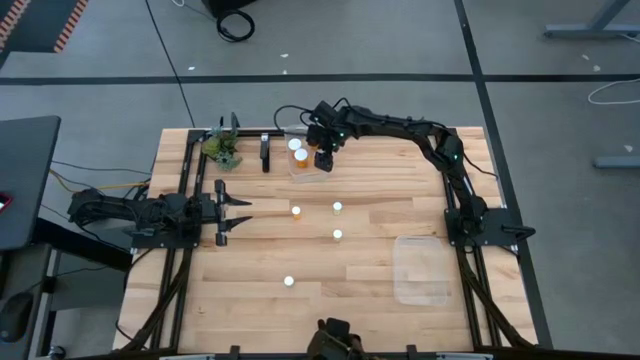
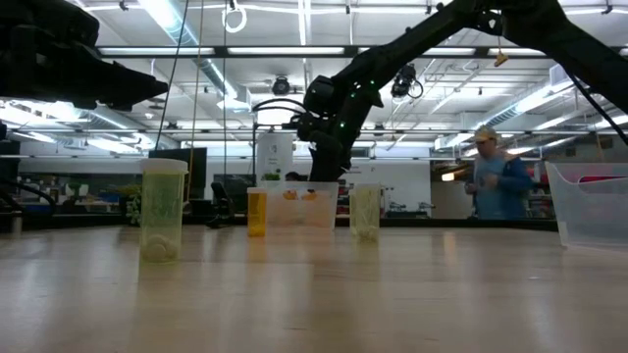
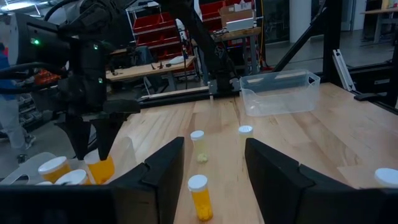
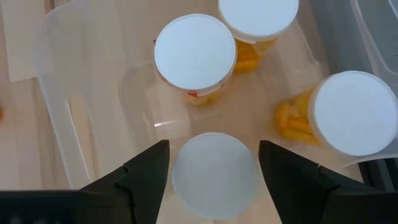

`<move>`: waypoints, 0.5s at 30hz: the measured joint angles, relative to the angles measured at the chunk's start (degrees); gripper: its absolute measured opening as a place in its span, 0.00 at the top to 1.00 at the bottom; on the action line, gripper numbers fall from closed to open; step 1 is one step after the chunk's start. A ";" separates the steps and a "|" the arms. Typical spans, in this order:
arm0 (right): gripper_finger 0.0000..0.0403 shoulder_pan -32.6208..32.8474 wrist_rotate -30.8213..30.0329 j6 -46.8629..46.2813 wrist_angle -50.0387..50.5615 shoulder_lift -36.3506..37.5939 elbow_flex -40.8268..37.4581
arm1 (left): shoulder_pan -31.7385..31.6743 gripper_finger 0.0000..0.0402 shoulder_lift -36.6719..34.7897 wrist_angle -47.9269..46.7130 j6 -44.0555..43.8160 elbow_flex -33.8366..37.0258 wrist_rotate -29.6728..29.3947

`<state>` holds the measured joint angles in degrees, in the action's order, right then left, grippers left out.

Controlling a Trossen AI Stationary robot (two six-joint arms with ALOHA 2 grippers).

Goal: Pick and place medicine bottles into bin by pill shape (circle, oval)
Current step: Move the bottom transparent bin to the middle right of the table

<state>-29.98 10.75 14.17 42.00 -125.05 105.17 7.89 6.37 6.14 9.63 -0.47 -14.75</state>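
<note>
1. Nearest edge of table, high view: one medicine bottle (image 1: 289, 281) stands alone on the bare wood, white cap up, well apart from the others.
2. Mid-table: three more capped bottles stand upright at (image 1: 296, 211), (image 1: 337, 208) and (image 1: 337, 234), apart from one another.
3. Right side: an empty clear bin (image 1: 421, 268) sits near the right arm's base.
4. Left side: the left gripper (image 1: 240, 214) waits high over the table edge, its jaws spread wide, nothing between them. The left wrist view shows its fingers (image 3: 163, 167) flanking an amber bottle (image 3: 200, 197) without touching it.
5. Far edge: a second clear bin (image 1: 305, 170) holds bottles; two caps show at (image 1: 295, 144) and (image 1: 301, 155).
6. The right gripper (image 1: 324, 159) hangs over this far bin. Right wrist view: a white-capped bottle (image 4: 214, 175) sits between its fingers (image 4: 144, 169), pads at the cap's sides, so it appears gripped. Three other capped bottles stand in the bin beyond it.
7. A small green plant (image 1: 224, 149) stands left of the far bin.
</note>
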 joint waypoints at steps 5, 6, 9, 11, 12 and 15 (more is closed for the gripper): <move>0.36 0.00 0.02 0.29 0.69 0.00 2.32 | -0.01 0.56 0.00 -0.01 0.02 0.00 -0.01; 0.36 0.00 0.02 0.32 0.91 0.01 2.74 | 0.00 0.56 0.00 0.01 0.02 0.00 0.01; 0.34 0.00 0.02 0.35 1.91 0.00 4.20 | -0.01 0.56 0.00 0.01 0.02 0.01 0.00; 0.34 0.00 0.02 0.44 2.54 0.02 5.18 | 0.00 0.55 0.00 0.00 0.00 0.00 0.00; 0.33 0.01 0.02 0.48 2.99 0.02 5.65 | 0.01 0.55 0.00 0.01 0.02 0.00 0.01; 0.32 0.17 -0.44 0.61 4.48 0.02 7.64 | 0.01 0.55 0.00 0.00 0.01 0.00 0.00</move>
<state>-29.81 10.30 14.78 46.48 -125.03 112.81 7.90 6.37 6.14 9.64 -0.47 -14.75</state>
